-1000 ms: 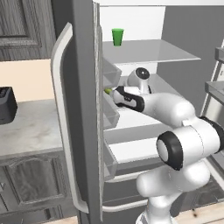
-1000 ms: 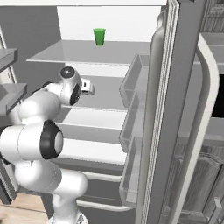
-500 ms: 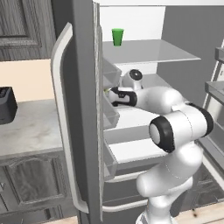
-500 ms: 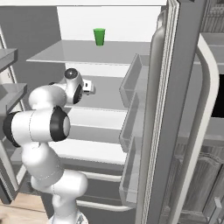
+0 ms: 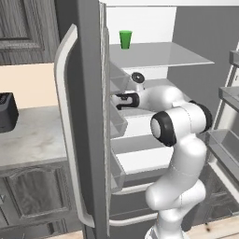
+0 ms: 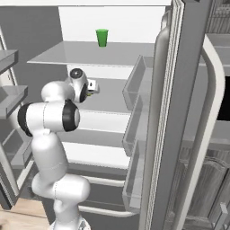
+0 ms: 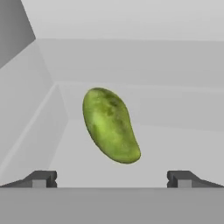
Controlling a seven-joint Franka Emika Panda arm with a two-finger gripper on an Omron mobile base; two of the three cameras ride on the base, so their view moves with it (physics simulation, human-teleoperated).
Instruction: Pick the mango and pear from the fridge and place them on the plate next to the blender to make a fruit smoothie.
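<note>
Reaching deeper into the fridge (image 5: 88, 116) than a second ago, the arm has folded its elbow up and pushed the gripper (image 7: 111, 178) further along the middle shelf (image 6: 108, 92), toward the left door bins. Its jaws stand wide apart with nothing between them. The mango (image 7: 110, 125), green and tilted, lies on the middle shelf just ahead of the fingertips (image 7: 41, 178), centred between them, not touched. A green cup (image 5: 125, 39) stands on the fridge's upper shelf, unmoved.

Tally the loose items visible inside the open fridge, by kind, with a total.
Mango: 1
Green cup: 1
Total: 2
</note>
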